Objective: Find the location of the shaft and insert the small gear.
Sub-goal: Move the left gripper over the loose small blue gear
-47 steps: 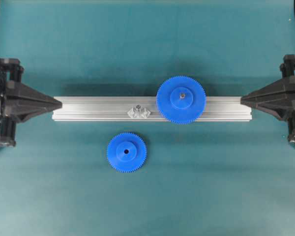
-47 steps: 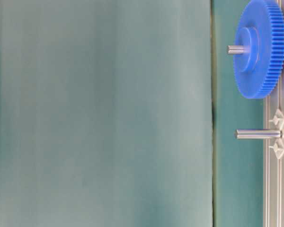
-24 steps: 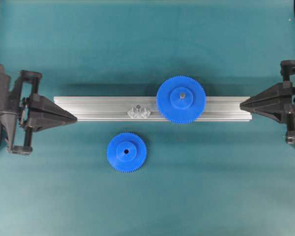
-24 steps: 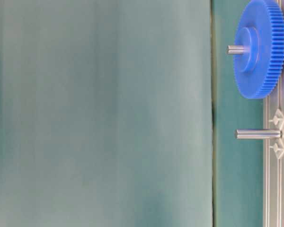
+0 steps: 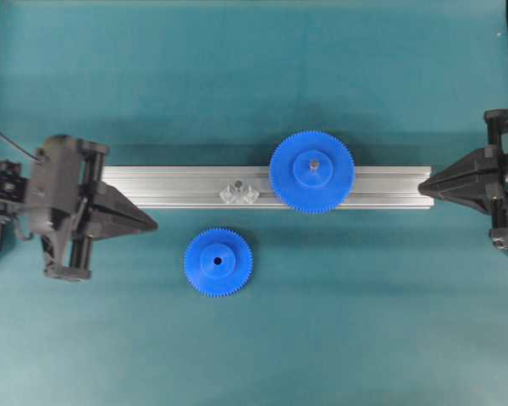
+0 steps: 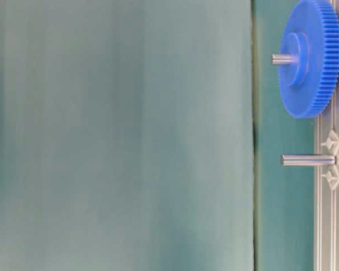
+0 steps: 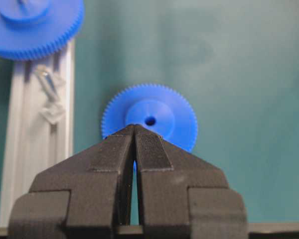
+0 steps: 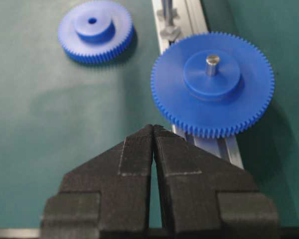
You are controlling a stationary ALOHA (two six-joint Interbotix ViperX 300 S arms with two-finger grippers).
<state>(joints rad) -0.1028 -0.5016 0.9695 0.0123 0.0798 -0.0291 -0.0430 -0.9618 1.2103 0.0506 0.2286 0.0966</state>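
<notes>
The small gear lies flat on the green mat in front of the aluminium rail. The shaft stands bare on the rail, left of the larger gear. My left gripper is shut and empty, its tip a short way left of the small gear, pointing at it. My right gripper is shut and empty at the rail's right end.
A larger blue gear sits on its own pin on the rail, right of the shaft. Green mat surrounds the rail on all sides.
My left gripper has moved right and toward the near side, from the rail's left end to a spot beside the small gear. The right gripper has come down and tilted. Gears and shaft are unmoved.
</notes>
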